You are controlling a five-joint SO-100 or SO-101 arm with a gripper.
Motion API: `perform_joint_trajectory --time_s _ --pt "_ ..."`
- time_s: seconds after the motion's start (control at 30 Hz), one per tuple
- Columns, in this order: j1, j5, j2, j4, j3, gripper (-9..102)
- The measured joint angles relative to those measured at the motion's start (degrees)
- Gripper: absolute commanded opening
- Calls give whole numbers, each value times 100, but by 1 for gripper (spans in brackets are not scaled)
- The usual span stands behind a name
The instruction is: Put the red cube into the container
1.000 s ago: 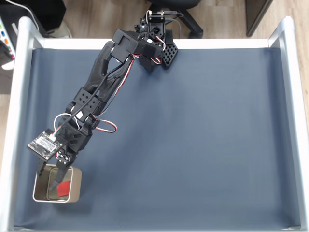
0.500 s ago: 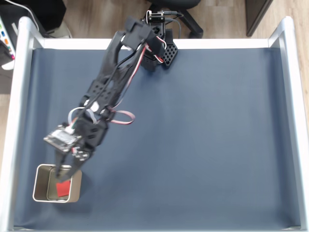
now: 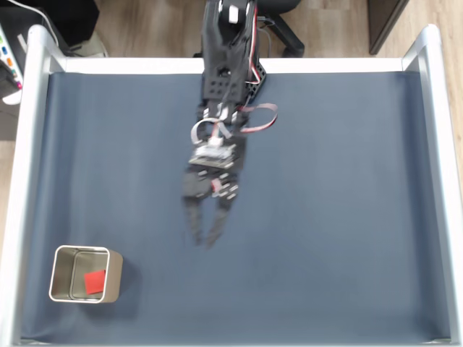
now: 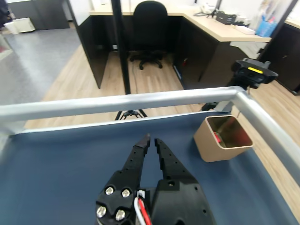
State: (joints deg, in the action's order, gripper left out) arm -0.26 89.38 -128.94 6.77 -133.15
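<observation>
One red cube [image 3: 95, 281] lay inside the container [image 3: 65, 252], toward its right wall in the fixed view, and nothing was touching it. The container stood upright on the dark blue mat [image 3: 340, 210] in the near-left corner of the table as that view showed it, just beside the silver rail [image 3: 22, 166] running along the left edge. The gripper [image 3: 203, 238] hung over the middle of the mat, well apart from the container and up to its right in the fixed view, with its fingertips pointing toward the near edge. Its jaws were shut, and they pinched nothing. In the wrist view the gripper [image 4: 150, 140] reached away from the camera over bare mat, again with its jaws shut. There the container [image 4: 206, 140] sat to the right of the jaws and slightly farther off, near the corner where two rails met, and a sliver of the red cube [image 4: 216, 137] showed against its inner wall. So the cube lay clear of the jaws, off to one side and inside the tin rather than between or under the fingers. The arm [image 3: 228, 65] stretched from its base at the far edge toward the table's centre.
</observation>
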Motion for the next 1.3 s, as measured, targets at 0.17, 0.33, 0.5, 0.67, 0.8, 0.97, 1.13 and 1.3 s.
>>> perform_joint_trajectory --time_s 0.17,0.33,0.5,0.67,0.8,0.97,1.13,1.3 --pt "-527 158 -1239 70 -1406 0" --pt "-800 308 -2522 580 -2795 0" --pt "-809 299 -3709 1327 -3779 0" --pt "-844 237 -4579 2338 -4201 0" --pt "-905 88 -5247 3226 -4447 0" --pt "-853 79 -5713 4069 -4658 0" --pt "-879 -105 -6091 4904 -4658 0" --pt "-870 -141 -6249 5713 -4658 0"
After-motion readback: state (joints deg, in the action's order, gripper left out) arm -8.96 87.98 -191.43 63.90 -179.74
